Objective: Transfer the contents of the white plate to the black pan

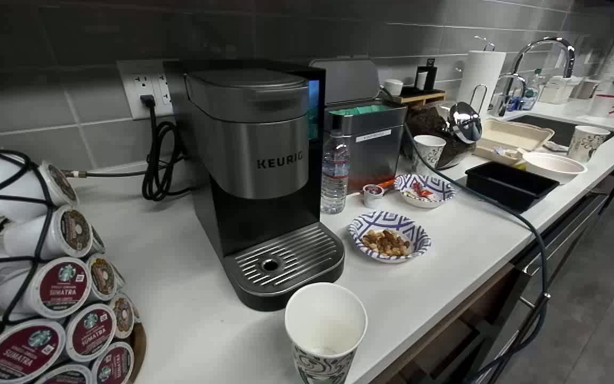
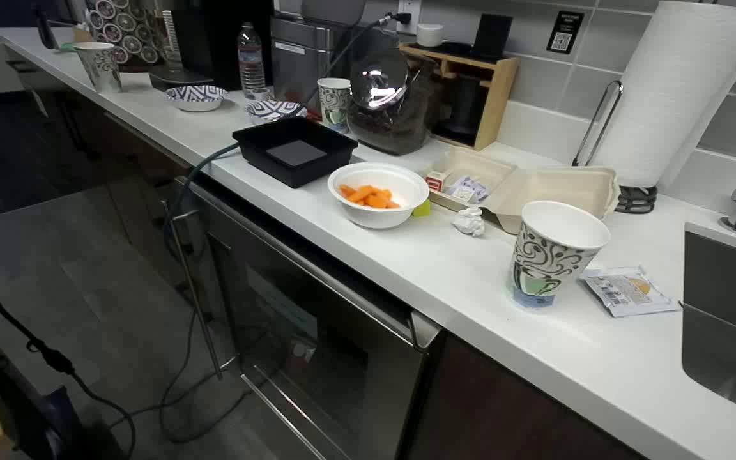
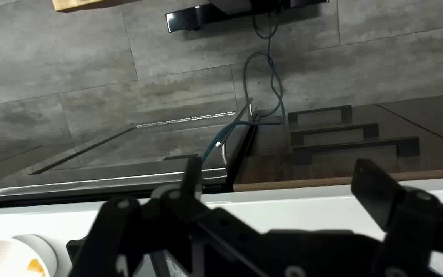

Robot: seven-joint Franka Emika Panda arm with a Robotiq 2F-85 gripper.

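The black pan (image 2: 291,153) sits flat on the worktop (image 2: 604,358); in the wrist view it shows just left of the gripper (image 3: 277,169), partly hidden by it. Farther left of the gripper, near the pan, stands the white bowl (image 2: 377,219) with orange pieces (image 2: 371,197) in it. The gripper is spread wide, its fingers (image 3: 375,192) well apart, the worktop's front edge showing between them. On the pan's gripper side stand a blue-patterned bowl (image 1: 389,220) of nuts (image 1: 387,242), beside the coffee maker (image 1: 261,170), and another patterned bowl (image 1: 440,188) with red bits (image 1: 420,190) too small to identify. Ahead of the gripper, a cable (image 3: 221,134) loops to the floor (image 3: 190,80). Past the white bowl, farther from the gripper, are a carton (image 2: 556,188) and paper cup (image 2: 550,262).
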